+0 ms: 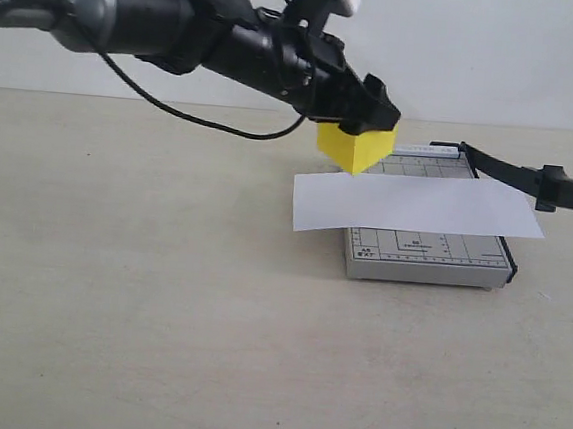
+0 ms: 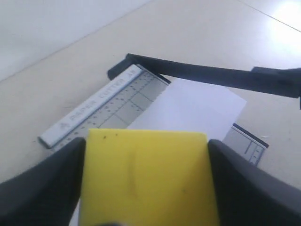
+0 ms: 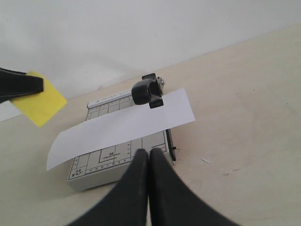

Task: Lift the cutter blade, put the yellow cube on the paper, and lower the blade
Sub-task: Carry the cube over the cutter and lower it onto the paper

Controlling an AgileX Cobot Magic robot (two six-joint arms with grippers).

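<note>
My left gripper (image 1: 360, 129) is shut on the yellow cube (image 1: 356, 147), holding it tilted in the air above the left part of the paper (image 1: 418, 206). In the left wrist view the yellow cube (image 2: 146, 179) fills the space between the black fingers (image 2: 42, 188). The white paper (image 3: 122, 125) lies across the grey cutter board (image 1: 428, 257). The cutter blade (image 1: 516, 174) is raised, its handle (image 3: 146, 92) up off the board. My right gripper (image 3: 149, 153) is shut on nothing, in front of the board, and does not show in the exterior view.
The cutter board (image 3: 117, 157) sits on a beige tabletop (image 1: 157, 314) against a white wall. A black cable (image 1: 195, 116) hangs under the left arm. The raised blade (image 2: 211, 75) juts out past the board's right side.
</note>
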